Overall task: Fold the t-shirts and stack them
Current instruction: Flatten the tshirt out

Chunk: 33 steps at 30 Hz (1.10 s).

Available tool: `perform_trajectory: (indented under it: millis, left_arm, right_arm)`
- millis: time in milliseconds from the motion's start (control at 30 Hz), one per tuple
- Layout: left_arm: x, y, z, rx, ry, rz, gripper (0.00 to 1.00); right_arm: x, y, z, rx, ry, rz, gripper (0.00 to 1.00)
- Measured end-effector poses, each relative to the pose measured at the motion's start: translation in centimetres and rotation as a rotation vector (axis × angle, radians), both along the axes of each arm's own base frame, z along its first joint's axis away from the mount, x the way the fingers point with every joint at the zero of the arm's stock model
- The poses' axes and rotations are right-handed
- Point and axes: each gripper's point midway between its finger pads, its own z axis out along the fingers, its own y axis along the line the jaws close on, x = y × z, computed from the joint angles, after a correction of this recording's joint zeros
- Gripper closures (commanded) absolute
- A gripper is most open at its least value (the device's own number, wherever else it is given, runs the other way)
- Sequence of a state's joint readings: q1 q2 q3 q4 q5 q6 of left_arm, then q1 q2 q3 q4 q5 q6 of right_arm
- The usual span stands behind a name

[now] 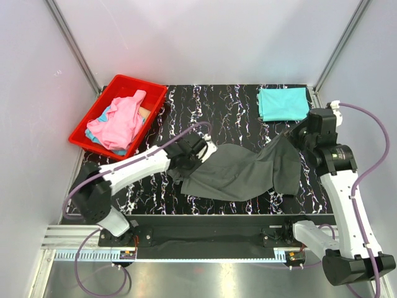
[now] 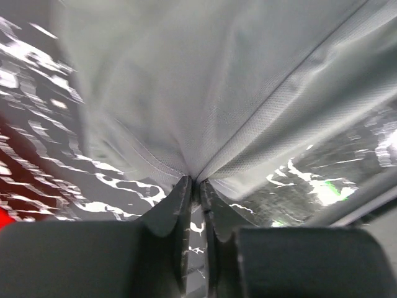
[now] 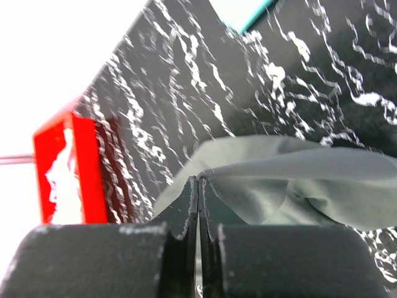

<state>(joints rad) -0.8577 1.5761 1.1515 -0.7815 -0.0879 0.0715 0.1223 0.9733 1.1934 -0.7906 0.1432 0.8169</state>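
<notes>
The dark charcoal grey t-shirt (image 1: 245, 171) hangs stretched between both arms above the black marbled table (image 1: 211, 112). My left gripper (image 1: 200, 156) is shut on its left edge; the left wrist view shows the cloth (image 2: 205, 93) pinched at my gripper (image 2: 196, 181). My right gripper (image 1: 293, 135) is shut on its upper right corner; the right wrist view shows a hem (image 3: 279, 180) pinched at my gripper (image 3: 200, 180). A folded teal t-shirt (image 1: 283, 103) lies flat at the back right. Pink (image 1: 122, 119) and light blue (image 1: 98, 134) shirts lie crumpled in the red bin.
The red plastic bin (image 1: 147, 88) stands at the table's back left corner; it also shows in the right wrist view (image 3: 93, 171). White walls close in the back and sides. A metal rail runs along the near edge.
</notes>
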Motion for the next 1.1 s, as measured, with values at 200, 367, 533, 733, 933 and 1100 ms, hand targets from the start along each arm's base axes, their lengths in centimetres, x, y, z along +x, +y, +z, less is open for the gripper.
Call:
perform_trajectory:
  millis: [200, 367, 533, 733, 933, 1100]
  left_arm:
    - [0.3, -0.6, 4.5, -0.105, -0.084, -0.003, 1.00]
    - [-0.3, 0.0, 4.2, -0.084, -0.058, 0.002, 0.97]
    - [-0.5, 0.1, 4.6, -0.094, -0.064, 0.008, 0.90]
    - [-0.9, 0.3, 3.8, -0.084, -0.041, 0.009, 1.00]
    - [-2.1, 0.3, -1.1, -0.023, 0.077, -0.003, 0.92]
    - [-2.1, -0.2, -3.2, -0.003, 0.113, -0.006, 0.79]
  right_arm:
    - [-0.4, -0.5, 4.2, 0.000, -0.105, -0.021, 1.00]
    - [-0.9, -0.6, 4.8, 0.002, -0.120, -0.021, 1.00]
    - [-0.7, -0.6, 4.8, 0.000, -0.114, -0.022, 1.00]
    - [-0.8, -0.6, 5.1, 0.002, -0.123, -0.021, 1.00]
    - [-0.7, -0.5, 5.0, 0.004, -0.124, -0.018, 1.00]
    - [-0.6, -0.4, 4.0, 0.002, -0.104, -0.016, 1.00]
